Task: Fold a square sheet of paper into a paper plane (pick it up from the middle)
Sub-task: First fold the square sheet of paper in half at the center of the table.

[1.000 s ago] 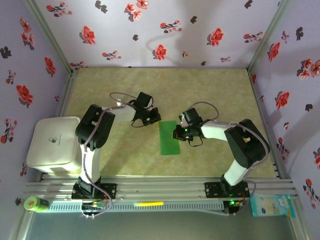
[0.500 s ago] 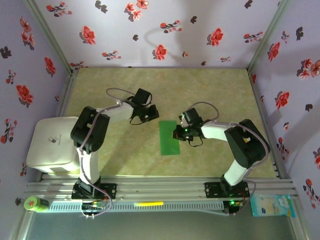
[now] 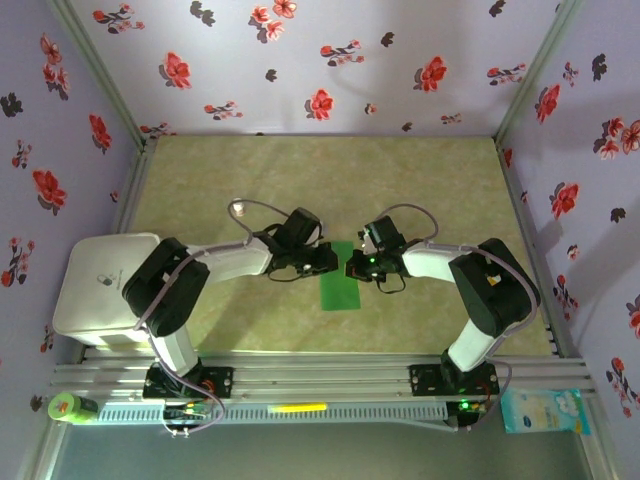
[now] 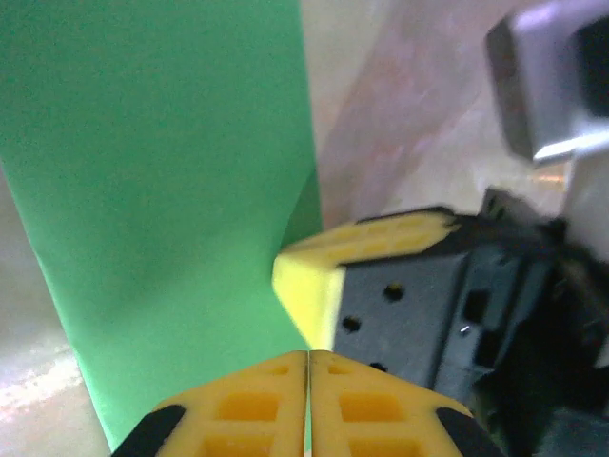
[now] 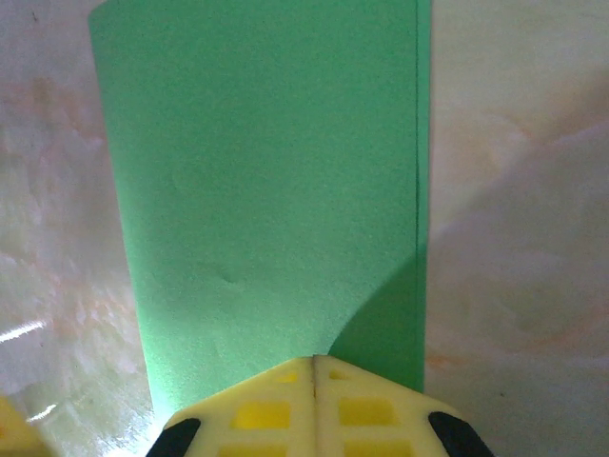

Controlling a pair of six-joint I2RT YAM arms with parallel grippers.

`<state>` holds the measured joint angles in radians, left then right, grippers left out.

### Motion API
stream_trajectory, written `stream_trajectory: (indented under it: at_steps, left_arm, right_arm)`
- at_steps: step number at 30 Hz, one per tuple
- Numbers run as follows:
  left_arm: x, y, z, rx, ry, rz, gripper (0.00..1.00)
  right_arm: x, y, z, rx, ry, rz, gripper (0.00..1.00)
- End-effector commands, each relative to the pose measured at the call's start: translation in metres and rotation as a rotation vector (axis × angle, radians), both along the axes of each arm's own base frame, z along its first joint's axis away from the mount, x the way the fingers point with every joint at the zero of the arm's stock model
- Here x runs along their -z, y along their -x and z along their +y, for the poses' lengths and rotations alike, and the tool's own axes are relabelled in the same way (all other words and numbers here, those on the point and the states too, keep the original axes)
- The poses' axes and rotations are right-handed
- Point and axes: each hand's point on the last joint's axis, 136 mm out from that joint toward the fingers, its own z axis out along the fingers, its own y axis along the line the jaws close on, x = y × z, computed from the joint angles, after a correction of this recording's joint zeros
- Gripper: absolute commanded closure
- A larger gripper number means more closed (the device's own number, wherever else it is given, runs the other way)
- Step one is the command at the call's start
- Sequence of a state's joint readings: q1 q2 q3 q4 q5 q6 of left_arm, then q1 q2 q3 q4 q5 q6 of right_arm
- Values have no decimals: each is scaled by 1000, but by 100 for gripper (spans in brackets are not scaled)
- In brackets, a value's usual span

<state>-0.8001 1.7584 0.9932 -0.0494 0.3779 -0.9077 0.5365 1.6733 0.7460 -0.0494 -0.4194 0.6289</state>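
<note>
Rail (image 3: 320,385) at the near edge carries both arm bases; a white box (image 3: 105,290) sits well apart at 9 o'clock of the green sheet of paper (image 3: 338,292), which lies flat mid-table as a folded strip, near end free. Left gripper (image 3: 328,262) and right gripper (image 3: 356,267) meet over its far end, both clenched, only the right one's tips against the paper, the left one's raised above it. The left wrist view catches the right one's yellow pad just beside; the right wrist view shows a layer line along the 3 o'clock edge. Bare table (image 3: 420,180) opens toward 12 o'clock
</note>
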Motion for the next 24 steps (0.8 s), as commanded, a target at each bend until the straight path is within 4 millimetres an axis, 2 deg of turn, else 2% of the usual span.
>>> stream_trajectory:
  at_steps: [1,8,16,21,24]
  left_arm:
    - [-5,5,-2,-29,59,4,91]
    - [21,26,4,-5,53,52,91]
    - [48,58,27,27,-13,100,91]
    - [47,73,37,68,-51,103,91]
    - [38,77,39,76,-53,87,91]
  right_arm:
    - [46,40,-45,48,210,173,100]
    - [47,41,-46,48,216,174,100]
    - [48,41,-46,47,221,177,100]
    - [47,41,-46,47,223,179,100]
    - [47,41,-47,45,225,179,100]
